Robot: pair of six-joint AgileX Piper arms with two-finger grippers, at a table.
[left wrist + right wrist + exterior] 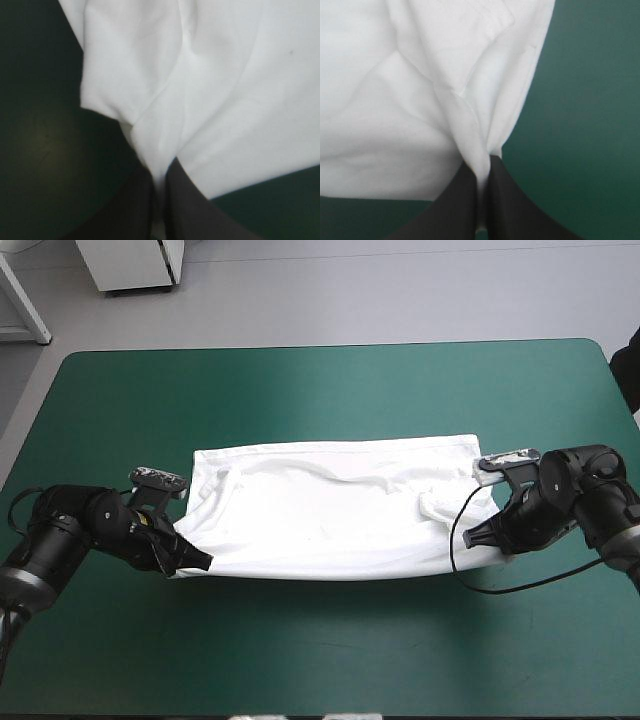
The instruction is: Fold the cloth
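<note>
The white T-shirt point(330, 510) lies in a wide folded band across the middle of the teal-green table point(320, 390). My left gripper point(200, 562) is shut on the T-shirt at its near left corner, and the white cloth point(200, 90) runs up from between the black fingers point(135, 205). At the near right corner my right gripper point(478, 535) is shut on the T-shirt too. There a pinched ridge of the T-shirt point(410, 100) rises out of its fingers point(510, 200). Both corners are held up, clear of the cover.
Bare teal-green cover point(320, 650) stretches in front of the shirt to the near edge, and more lies behind it toward the far edge. A white cabinet point(135, 262) stands on the floor beyond the table.
</note>
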